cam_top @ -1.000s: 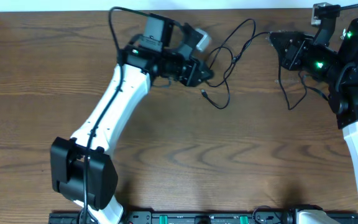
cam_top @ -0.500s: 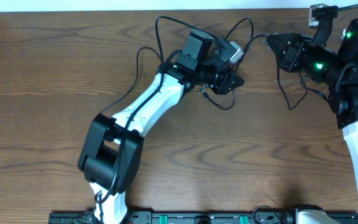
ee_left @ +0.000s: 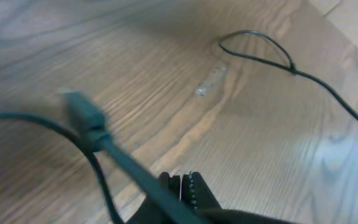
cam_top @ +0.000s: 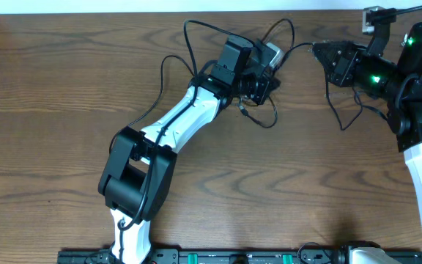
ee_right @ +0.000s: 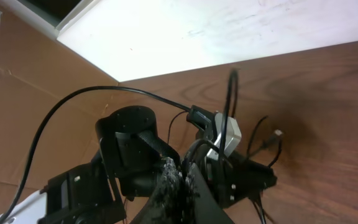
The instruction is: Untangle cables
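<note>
Left wrist: left fingers (ee_left: 194,190) closed, black cable (ee_left: 120,156) crossing beside tips; right fingers (ee_right: 190,183) closed.

- Two robot arms (cam_top: 174,136) (cam_top: 420,169).
- Two grippers: left gripper (cam_top: 272,83), right gripper (cam_top: 318,47).
- One wooden table (cam_top: 50,110).
- Black cables (cam_top: 268,121), tangled; number unclear.
- One small pale scrap (ee_left: 210,81).

Overhead top-down, wrist views close, sharing cables (ee_left: 293,70)
</note>
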Robot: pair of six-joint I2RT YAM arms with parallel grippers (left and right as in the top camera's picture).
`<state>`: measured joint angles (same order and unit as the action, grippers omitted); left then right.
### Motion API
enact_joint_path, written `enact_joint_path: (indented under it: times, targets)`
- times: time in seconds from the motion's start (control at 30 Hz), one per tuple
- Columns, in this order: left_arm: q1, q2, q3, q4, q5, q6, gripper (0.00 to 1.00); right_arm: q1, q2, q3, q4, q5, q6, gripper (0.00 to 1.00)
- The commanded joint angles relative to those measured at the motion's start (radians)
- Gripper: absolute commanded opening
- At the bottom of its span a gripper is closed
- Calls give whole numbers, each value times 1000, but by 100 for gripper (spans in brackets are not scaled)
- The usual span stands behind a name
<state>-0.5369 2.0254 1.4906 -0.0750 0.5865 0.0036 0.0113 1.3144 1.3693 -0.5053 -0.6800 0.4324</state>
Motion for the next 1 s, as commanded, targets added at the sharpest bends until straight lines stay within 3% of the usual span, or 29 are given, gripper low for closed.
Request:
enact_joint_path:
  times: [0.0, 0.23, 0.43, 0.6, 0.97]
  targets:
    - [10, -14, 3, -38, -45, -20, 7, -11, -5, 24, 0, 38, -22, 1]
    - [136, -206, 3, -363, -63, -32, 7, -163, -5, 24, -8, 128, -23, 1]
    - [285, -319, 3, -581, -197, -31, 7, -290, -5, 24, -72, 188, -55, 1]
    - [364, -330, 3, -651, -266, -16, 7, -319, -3, 24, -184, 311, -113, 1]
    - [367, -329, 3, -645, -266, -17, 7, -317, 6, 24, -259, 387, -191, 1]
